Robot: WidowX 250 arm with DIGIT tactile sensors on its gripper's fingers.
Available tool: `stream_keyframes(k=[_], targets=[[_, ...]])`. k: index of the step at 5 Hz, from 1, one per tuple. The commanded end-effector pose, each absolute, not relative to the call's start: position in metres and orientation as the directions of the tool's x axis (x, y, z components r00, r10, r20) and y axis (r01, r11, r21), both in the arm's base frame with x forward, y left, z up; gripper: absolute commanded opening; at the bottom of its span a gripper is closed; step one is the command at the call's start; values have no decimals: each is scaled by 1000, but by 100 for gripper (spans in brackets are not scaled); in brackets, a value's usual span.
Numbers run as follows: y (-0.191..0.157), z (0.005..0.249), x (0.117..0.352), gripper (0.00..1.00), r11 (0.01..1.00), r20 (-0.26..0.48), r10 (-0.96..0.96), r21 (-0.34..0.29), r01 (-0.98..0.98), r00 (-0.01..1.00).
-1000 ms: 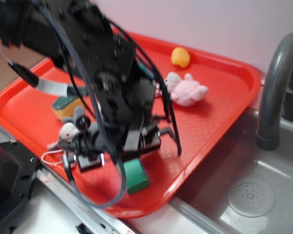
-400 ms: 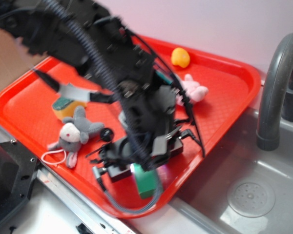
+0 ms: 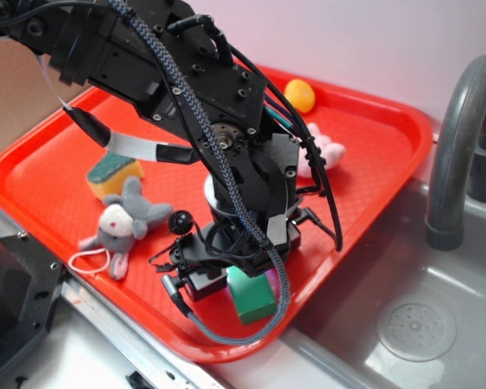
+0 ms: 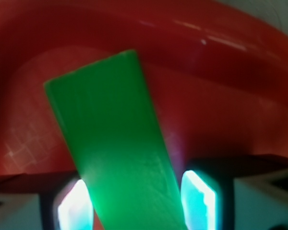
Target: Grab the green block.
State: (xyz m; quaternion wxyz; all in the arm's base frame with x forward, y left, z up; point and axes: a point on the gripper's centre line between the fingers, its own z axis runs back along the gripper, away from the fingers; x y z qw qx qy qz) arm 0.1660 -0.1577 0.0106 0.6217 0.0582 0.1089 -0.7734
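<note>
The green block [image 3: 257, 300] lies on the red tray [image 3: 373, 162] near its front edge, by the sink. My gripper [image 3: 241, 280] points down over it, and the arm hides much of the block. In the wrist view the green block [image 4: 115, 139] runs slantwise between my two fingers [image 4: 199, 199]. The left finger is against it or nearly so. A thin gap shows at the right finger. The gripper [image 4: 134, 203] is open around the block.
On the tray are a yellow sponge with a dark green top [image 3: 113, 174], a grey plush mouse [image 3: 121, 223], a pink plush [image 3: 330, 154] and a yellow toy [image 3: 300, 95]. A grey sink [image 3: 413, 324] and faucet [image 3: 458, 146] stand at the right.
My arm has swung to the right, off the grey mouse, and has come down a little over the green block. The block sits slightly further right than before. The blur is gone.
</note>
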Motion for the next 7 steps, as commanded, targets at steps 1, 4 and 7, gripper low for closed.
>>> stream_keyframes(k=[1, 4, 7], targets=[[-93, 92, 200, 0, 293, -191, -920, 241, 925, 341], [-47, 191, 226, 0, 865, -104, -453, 189, 464, 886], [-72, 196, 191, 0, 977, -124, 181, 135, -164, 976]])
